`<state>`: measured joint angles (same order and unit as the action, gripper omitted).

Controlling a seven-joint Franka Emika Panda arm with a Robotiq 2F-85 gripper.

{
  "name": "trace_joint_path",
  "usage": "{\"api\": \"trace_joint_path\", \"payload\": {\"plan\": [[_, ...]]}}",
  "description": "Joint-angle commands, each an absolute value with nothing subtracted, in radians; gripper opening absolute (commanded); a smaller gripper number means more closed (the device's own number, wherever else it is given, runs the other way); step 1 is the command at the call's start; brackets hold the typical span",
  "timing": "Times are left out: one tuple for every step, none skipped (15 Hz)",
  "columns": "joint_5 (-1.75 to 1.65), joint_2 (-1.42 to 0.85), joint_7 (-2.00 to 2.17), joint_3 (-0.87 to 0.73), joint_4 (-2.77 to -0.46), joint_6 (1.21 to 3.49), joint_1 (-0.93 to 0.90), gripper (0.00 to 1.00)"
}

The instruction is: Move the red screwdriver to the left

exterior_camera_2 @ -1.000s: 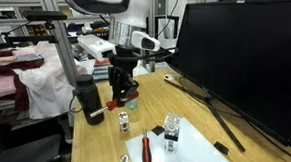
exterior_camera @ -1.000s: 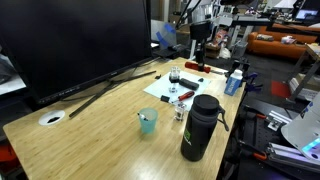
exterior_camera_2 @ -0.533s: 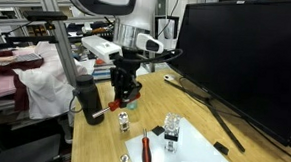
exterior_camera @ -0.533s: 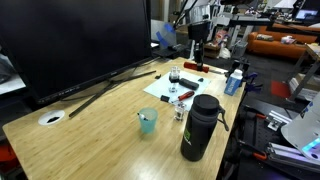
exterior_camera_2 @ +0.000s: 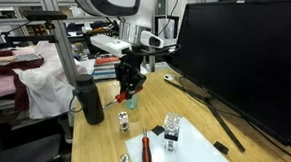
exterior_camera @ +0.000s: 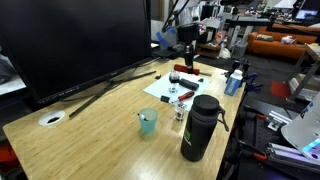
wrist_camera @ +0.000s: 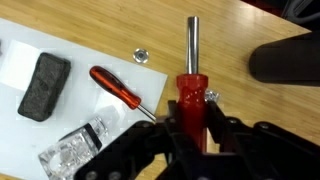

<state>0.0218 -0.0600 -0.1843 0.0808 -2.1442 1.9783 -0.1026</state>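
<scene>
The red screwdriver [wrist_camera: 115,88], slim with a thin dark shaft, lies on a white sheet [wrist_camera: 20,62] left of my gripper; it also shows in an exterior view [exterior_camera_2: 145,149]. My gripper [wrist_camera: 190,128] is shut on a different tool, a thick red-handled driver with a stout silver shaft [wrist_camera: 191,88], and holds it above the wooden table [wrist_camera: 250,120]. The gripper shows in both exterior views [exterior_camera: 187,55] [exterior_camera_2: 131,87], raised over the table.
A tall black bottle [exterior_camera: 198,127] [exterior_camera_2: 89,101] stands near the table edge. A black block [wrist_camera: 43,85], a small clear bottle [wrist_camera: 75,150] and a metal nut [wrist_camera: 141,54] lie around the sheet. A large monitor [exterior_camera: 70,45] and a teal cup [exterior_camera: 148,122] stand on the table.
My gripper has sunk slightly toward the table with the thick red-handled driver in it and shifted slightly. The slim red screwdriver has not moved.
</scene>
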Motion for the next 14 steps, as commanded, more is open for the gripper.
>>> {"api": "trace_joint_path", "payload": {"plan": [[-0.015,-0.181,-0.243,0.102,-2.011,1.978,-0.11,0.08],[-0.016,-0.222,-0.272,0.107,-1.975,1.989,-0.109,0.08],[-0.023,-0.255,-0.294,0.112,-1.944,1.997,-0.11,0.08],[-0.034,-0.296,-0.327,0.112,-1.906,2.003,-0.107,0.08],[-0.042,-0.334,-0.366,0.114,-1.869,2.004,-0.103,0.08],[-0.035,-0.374,-0.432,0.122,-1.828,1.997,-0.094,0.08],[-0.036,-0.41,-0.488,0.129,-1.791,1.984,-0.088,0.08],[-0.028,-0.447,-0.546,0.137,-1.751,1.97,-0.082,0.08],[-0.029,-0.484,-0.598,0.144,-1.715,1.958,-0.077,0.08],[-0.029,-0.517,-0.636,0.15,-1.68,1.945,-0.072,0.08],[-0.034,-0.554,-0.658,0.151,-1.648,1.95,-0.072,0.08],[-0.038,-0.584,-0.67,0.15,-1.616,1.933,-0.074,0.08],[-0.039,-0.613,-0.685,0.15,-1.589,1.928,-0.073,0.08],[-0.045,-0.642,-0.69,0.146,-1.562,1.914,-0.076,0.08]]}}
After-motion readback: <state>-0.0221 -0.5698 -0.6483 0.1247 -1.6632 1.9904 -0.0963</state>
